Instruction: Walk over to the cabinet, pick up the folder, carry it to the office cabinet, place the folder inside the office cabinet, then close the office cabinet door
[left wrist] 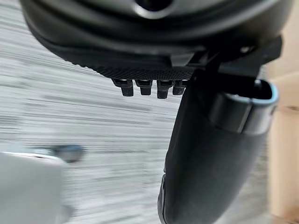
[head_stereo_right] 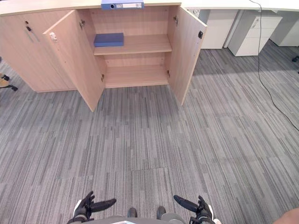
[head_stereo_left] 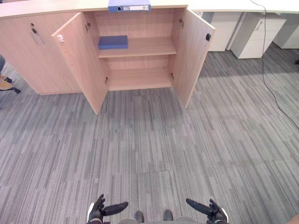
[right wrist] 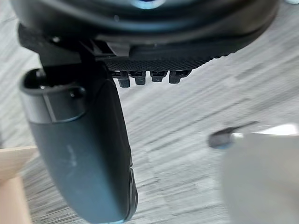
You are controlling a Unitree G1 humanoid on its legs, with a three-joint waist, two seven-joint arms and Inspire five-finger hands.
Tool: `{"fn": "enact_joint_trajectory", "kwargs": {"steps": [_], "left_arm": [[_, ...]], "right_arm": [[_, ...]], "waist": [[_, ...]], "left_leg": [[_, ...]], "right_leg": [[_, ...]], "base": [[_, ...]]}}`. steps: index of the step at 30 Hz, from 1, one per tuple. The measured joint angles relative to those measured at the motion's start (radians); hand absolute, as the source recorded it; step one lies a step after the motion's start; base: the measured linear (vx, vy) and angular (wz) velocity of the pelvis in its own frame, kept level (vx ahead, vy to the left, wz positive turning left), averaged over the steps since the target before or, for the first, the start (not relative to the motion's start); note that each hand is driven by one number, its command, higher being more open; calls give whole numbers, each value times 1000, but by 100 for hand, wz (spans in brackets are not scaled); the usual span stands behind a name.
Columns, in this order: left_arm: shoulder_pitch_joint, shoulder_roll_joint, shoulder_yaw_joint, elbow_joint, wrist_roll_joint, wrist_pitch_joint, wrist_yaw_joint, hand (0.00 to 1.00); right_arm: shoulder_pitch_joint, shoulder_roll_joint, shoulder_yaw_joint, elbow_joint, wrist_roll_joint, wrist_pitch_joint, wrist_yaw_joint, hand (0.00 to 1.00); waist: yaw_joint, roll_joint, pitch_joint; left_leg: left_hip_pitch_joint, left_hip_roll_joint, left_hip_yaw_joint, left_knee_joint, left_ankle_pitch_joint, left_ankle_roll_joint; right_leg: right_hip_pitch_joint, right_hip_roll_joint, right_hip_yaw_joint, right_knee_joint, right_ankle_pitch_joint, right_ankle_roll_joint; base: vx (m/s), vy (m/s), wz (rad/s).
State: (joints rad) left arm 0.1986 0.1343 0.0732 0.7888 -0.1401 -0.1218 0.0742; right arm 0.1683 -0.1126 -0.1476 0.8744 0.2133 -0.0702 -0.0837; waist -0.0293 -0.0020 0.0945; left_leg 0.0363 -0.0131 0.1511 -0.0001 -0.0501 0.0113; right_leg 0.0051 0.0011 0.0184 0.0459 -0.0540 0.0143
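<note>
A blue folder (head_stereo_left: 129, 5) lies on the top of the wooden office cabinet (head_stereo_left: 140, 46), right above its open compartment. Both cabinet doors, left (head_stereo_left: 81, 65) and right (head_stereo_left: 192, 51), stand wide open. A flat blue book-like item (head_stereo_left: 113, 42) lies on the left of the upper shelf, and the lower shelf is bare. My left hand (head_stereo_left: 98, 211) and right hand (head_stereo_left: 214, 213) hang low near me, far from the cabinet. Both are open and hold nothing, and their thumbs (left wrist: 210, 163) (right wrist: 88, 154) stick out over the carpet.
Grey striped carpet (head_stereo_left: 149, 149) stretches between me and the cabinet. White drawer units (head_stereo_left: 259, 35) stand at the back right, with a thin black cable (head_stereo_left: 268, 88) trailing across the floor there. A closed cabinet section (head_stereo_left: 28, 51) is on the left, with a chair base (head_stereo_left: 7, 85) beside it.
</note>
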Motion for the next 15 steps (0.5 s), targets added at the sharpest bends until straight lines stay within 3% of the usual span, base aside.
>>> {"fn": "enact_joint_trajectory", "kwargs": {"steps": [10,15], "left_arm": [[3,-3,19,-44,-38,-19,-9,100],[16,-26,51,-105,-75,-21,-8,100]], "right_arm": [[-42,-6,-5,-84,-100,-12,19,100],[-63,-30,-1,-120,-138,-12,19,100]], "waist": [[-7,16,46],[-6,29,74]], "left_leg": [[40,0,36,-2,-28,-33],[-16,6,54,76,-92,-13]], "right_leg": [[42,-3,24,-32,4,6],[12,-2,41,-33,3,7]], "base": [[80,13,-10],[10,13,-14]]}}
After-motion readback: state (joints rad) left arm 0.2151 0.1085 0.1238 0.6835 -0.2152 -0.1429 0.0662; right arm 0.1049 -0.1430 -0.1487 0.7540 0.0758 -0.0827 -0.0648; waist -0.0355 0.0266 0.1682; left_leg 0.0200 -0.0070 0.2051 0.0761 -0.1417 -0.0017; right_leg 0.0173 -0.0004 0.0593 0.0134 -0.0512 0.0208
